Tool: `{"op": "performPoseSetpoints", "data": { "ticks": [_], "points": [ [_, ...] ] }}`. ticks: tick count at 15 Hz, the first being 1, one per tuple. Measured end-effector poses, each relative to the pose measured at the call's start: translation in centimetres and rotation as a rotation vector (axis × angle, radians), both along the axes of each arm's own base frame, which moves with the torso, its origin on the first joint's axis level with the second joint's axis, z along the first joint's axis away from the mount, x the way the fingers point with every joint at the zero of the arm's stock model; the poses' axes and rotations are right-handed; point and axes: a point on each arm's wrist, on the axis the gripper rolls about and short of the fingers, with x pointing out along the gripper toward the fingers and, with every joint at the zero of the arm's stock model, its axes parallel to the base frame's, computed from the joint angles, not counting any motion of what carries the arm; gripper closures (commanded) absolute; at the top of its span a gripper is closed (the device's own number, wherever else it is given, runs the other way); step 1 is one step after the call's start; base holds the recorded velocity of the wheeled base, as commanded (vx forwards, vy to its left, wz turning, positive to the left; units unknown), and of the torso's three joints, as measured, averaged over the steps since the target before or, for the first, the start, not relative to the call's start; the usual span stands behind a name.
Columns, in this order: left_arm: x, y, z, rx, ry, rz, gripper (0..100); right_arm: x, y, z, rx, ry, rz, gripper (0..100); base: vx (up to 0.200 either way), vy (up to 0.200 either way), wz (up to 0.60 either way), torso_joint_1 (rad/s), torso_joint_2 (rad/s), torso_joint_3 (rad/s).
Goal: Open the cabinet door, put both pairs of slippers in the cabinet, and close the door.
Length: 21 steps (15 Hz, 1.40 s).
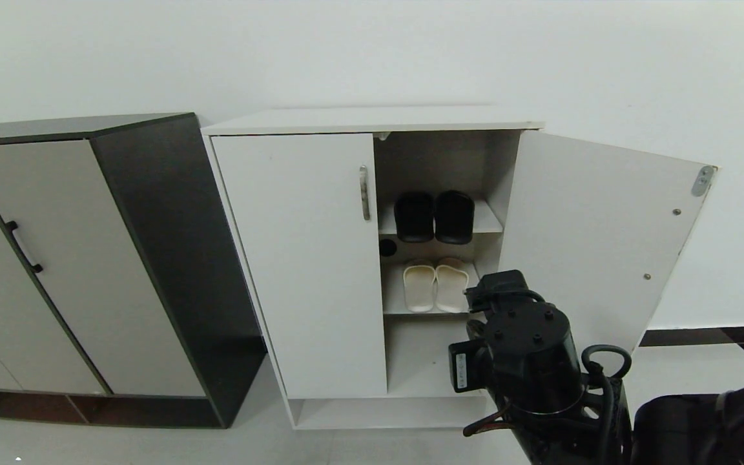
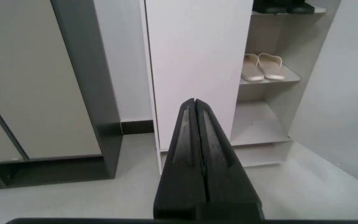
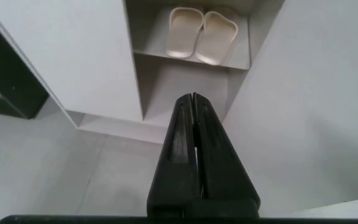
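Observation:
The white cabinet [image 1: 301,258] has its right door [image 1: 591,239] swung open and its left door shut. A black pair of slippers [image 1: 434,216] sits on the upper shelf. A cream pair of slippers [image 1: 435,286] [image 2: 263,66] [image 3: 202,27] lies on the middle shelf. My right arm rises in front of the open door, low at the right of the head view. Its gripper [image 3: 192,102] is shut and empty, pointing at the bottom compartment below the cream pair. My left gripper [image 2: 195,107] is shut and empty, facing the shut left door from some distance.
A dark cabinet [image 1: 88,258] with grey doors stands a little to the left of the white cabinet. The open door [image 3: 309,112] is close beside my right gripper. Pale floor [image 2: 92,199] lies in front of both cabinets. The bottom shelf [image 2: 257,124] is bare.

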Motion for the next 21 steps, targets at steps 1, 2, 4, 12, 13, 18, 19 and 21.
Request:
{"op": "performPoseSetpoints", "data": {
  "ticks": [1,2,4,12,13,18,19,21],
  "points": [
    [0.0,0.0,0.0,0.0,0.0,-0.001,100,0.03,0.01,-0.05,-0.002,0.001,0.0,100,0.0,0.0,0.0,0.0,0.0,0.0],
    [0.0,0.0,0.0,0.0,0.0,0.0,100,0.03,0.01,-0.08,-0.003,0.001,0.0,100,0.0,0.0,0.0,0.0,0.0,0.0],
    [0.0,0.0,0.0,0.0,0.0,-0.001,100,0.04,0.02,-0.15,-0.005,0.003,0.0,100,0.0,0.0,0.0,0.0,0.0,0.0],
    [0.0,0.0,0.0,0.0,0.0,0.0,100,0.05,0.04,-0.21,-0.013,0.003,0.001,100,0.0,0.0,0.0,0.0,0.0,0.0],
    [0.0,0.0,0.0,0.0,0.0,0.0,100,0.05,0.04,-0.21,-0.013,0.003,0.002,100,0.0,0.0,0.0,0.0,0.0,0.0],
    [0.0,0.0,0.0,0.0,0.0,0.0,100,0.03,0.06,-0.28,-0.015,0.005,0.005,100,0.0,0.0,0.0,0.04,-0.27,-0.238],
    [0.0,0.0,0.0,0.0,0.0,0.0,100,0.03,0.06,-0.26,-0.015,0.005,0.006,100,0.0,0.0,0.0,0.085,-0.44,-0.344],
    [0.0,0.0,0.0,0.0,0.0,-0.001,100,0.09,0.0,-0.22,-0.018,0.003,0.004,100,0.0,0.0,0.0,0.105,-0.44,-0.339]
  ]
}}
